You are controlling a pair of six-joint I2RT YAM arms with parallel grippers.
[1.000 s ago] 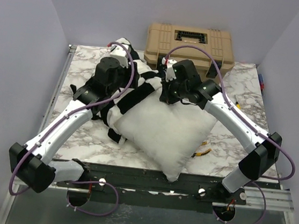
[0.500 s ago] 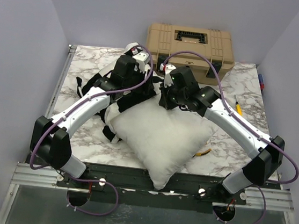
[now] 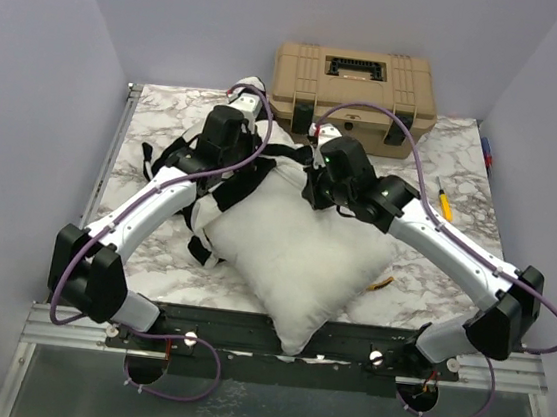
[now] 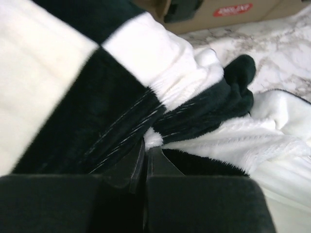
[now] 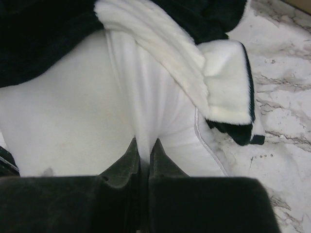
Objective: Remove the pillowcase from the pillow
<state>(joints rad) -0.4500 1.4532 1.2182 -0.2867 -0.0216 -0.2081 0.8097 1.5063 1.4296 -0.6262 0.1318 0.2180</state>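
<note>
The plump white pillow (image 3: 299, 251) lies across the middle of the marble table, one corner over the near edge. The black and white checkered pillowcase (image 3: 223, 184) is bunched around its far left end. My left gripper (image 4: 146, 145) is shut on a fold of the pillowcase (image 4: 97, 107), with a tuft of white pile pinched between its tips. From above, the left gripper (image 3: 250, 145) sits over the bunched cloth. My right gripper (image 5: 144, 143) is shut on a pinch of the pillow (image 5: 63, 116) fabric at its far corner (image 3: 316, 188). The pillowcase (image 5: 223, 82) hem lies folded back beside it.
A tan toolbox (image 3: 355, 81) stands at the back of the table, just behind both grippers. A yellow-handled screwdriver (image 3: 443, 200) lies to the right, and a small orange item (image 3: 381, 284) sticks out from under the pillow's right side. The marble table (image 3: 158, 114) shows at far left.
The left arm came down at the pillow's far left corner, and its gripper closed on the pillowcase. The right arm shifted slightly, still gripping the pillow.
</note>
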